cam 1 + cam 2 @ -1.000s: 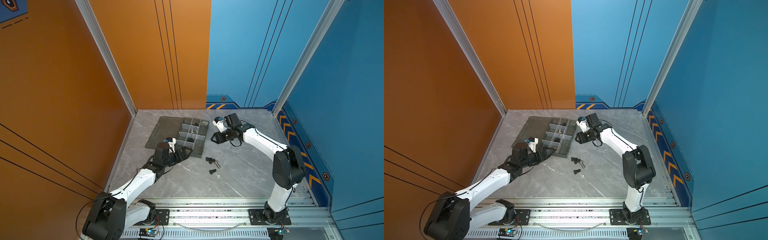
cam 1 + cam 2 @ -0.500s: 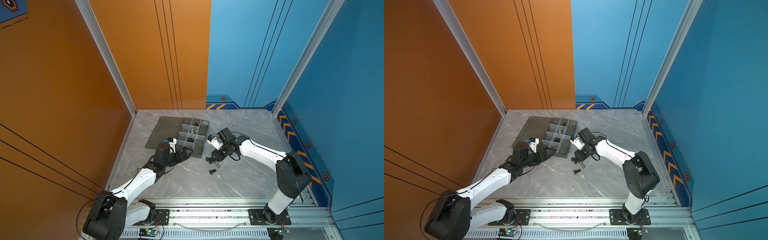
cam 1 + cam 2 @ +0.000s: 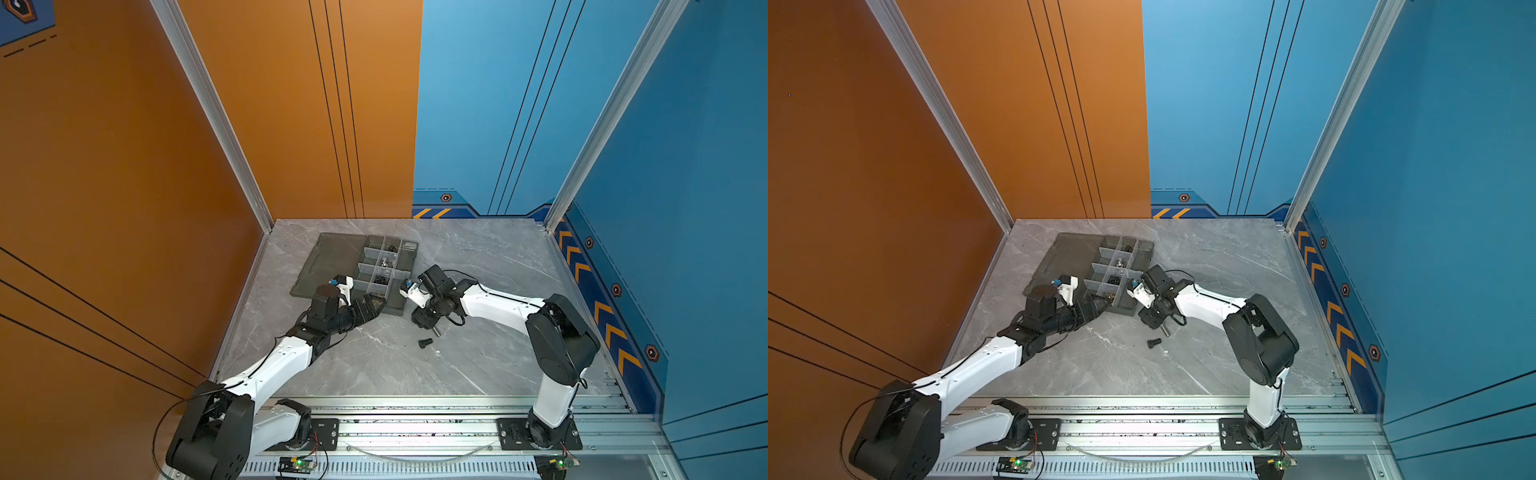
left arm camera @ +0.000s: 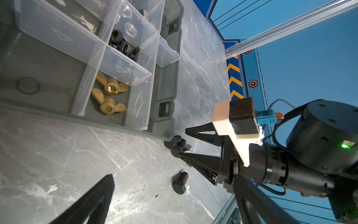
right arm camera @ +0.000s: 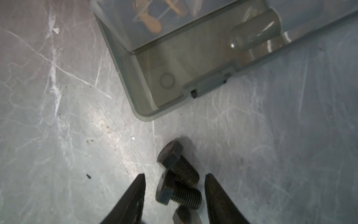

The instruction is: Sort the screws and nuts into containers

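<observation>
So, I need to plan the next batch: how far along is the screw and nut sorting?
Done: brass wing nuts, black nuts and silver nuts sit in tray cells. In hand: the open right end effector straddles black screws. Remaining: another screw lies loose on the table.

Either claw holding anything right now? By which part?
Nothing held. Right claw stands open astride black screws lying on the table, not clamped. Left claw is open and empty by the tray.

Robot test cell, painted panels (image 3: 291,104), aluminium rail (image 3: 415,434)
</observation>
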Controlling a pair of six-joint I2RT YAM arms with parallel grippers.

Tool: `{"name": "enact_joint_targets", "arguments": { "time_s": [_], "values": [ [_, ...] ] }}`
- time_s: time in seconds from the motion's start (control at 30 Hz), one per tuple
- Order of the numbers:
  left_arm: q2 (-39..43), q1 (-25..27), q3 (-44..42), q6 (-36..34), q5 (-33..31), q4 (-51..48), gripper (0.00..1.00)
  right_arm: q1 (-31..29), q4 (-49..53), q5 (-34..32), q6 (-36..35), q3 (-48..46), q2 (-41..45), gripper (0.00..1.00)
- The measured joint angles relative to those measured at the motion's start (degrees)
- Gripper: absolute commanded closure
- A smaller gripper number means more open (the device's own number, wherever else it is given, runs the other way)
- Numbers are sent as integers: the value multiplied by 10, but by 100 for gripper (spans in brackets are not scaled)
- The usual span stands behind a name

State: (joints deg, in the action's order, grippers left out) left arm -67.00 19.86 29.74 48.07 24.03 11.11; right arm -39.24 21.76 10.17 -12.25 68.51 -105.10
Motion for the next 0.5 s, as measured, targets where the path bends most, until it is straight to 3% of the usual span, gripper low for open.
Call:
{"name": "enact_joint_targets", "arguments": {
  "time_s": [0.5],
  "values": [
    [0, -3, 0, 0, 0, 0, 2, -1, -19, 0, -42, 15, -54, 51]
  ]
}}
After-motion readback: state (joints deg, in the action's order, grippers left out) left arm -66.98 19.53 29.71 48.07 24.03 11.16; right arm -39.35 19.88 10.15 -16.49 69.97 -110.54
